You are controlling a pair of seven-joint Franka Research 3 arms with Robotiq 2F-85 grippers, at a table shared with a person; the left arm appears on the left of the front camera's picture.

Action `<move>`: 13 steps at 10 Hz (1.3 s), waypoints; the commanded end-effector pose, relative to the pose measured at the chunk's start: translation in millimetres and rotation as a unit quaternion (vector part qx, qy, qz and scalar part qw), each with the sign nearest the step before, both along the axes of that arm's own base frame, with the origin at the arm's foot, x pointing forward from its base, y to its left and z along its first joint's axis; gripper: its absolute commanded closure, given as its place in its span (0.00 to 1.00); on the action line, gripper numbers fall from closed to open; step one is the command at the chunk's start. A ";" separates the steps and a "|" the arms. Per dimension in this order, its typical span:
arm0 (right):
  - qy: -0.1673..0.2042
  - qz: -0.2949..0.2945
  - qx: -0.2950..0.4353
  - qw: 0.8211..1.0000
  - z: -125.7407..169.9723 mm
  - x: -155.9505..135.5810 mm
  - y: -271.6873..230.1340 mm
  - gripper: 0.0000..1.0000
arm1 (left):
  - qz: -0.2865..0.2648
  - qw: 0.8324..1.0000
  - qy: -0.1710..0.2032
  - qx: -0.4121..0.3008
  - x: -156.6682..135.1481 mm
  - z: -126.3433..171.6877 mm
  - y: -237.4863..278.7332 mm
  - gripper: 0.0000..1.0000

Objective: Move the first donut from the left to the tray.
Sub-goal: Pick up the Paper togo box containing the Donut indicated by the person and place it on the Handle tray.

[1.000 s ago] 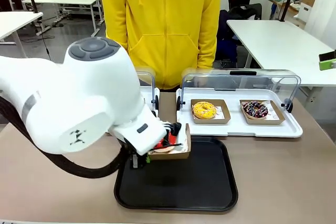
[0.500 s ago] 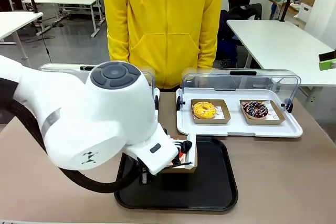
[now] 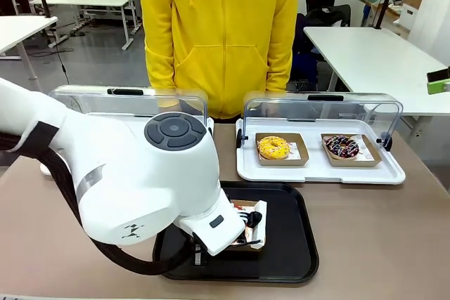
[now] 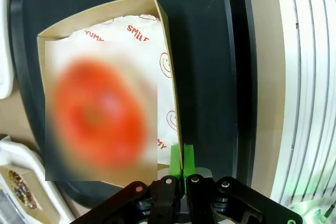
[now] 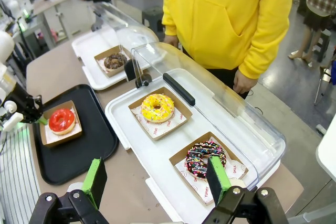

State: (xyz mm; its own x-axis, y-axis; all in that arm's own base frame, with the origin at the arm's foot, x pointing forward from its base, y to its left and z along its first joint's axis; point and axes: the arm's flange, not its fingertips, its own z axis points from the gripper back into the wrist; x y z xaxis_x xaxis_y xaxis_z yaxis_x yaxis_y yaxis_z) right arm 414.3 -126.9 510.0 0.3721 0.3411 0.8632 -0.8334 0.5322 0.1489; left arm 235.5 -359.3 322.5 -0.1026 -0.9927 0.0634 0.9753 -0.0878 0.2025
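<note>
On the brown desk (image 3: 394,230) the black tray (image 5: 100,140) carried the red donut (image 5: 61,120) flat in its cardboard holder (image 4: 165,61), ahead of the left tool (image 4: 182,158), whose pads were clamped on the holder's wall. The right tool (image 5: 157,179) hung spread wide, holding nothing.

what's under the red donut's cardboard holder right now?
The black tray: the cardboard holder with the red donut lies within its rim. The left gripper is shut on the holder's wall. The base rests flat.
</note>
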 end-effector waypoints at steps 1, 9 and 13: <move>-0.017 0.004 0.006 1.000 1.1 2.0 0.3 0.00 | 0.010 1.000 -0.011 -0.005 1.3 -5.4 -8.3 0.98; -0.017 0.004 0.006 1.000 1.1 2.0 0.3 0.00 | 0.014 1.000 0.010 0.008 6.8 2.1 -16.9 0.00; -0.017 0.004 0.006 1.000 1.1 2.0 0.3 0.00 | 0.031 0.999 0.007 -0.002 13.1 56.4 -14.3 0.00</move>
State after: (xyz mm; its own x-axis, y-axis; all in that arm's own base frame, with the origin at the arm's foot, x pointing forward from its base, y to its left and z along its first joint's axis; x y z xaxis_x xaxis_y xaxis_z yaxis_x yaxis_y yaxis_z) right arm 414.3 -126.9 509.9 0.3721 0.3411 0.8632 -0.8334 0.5321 0.1490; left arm 249.0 -378.4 361.8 -0.0594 -0.9963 0.0619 0.9799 -0.0464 0.1939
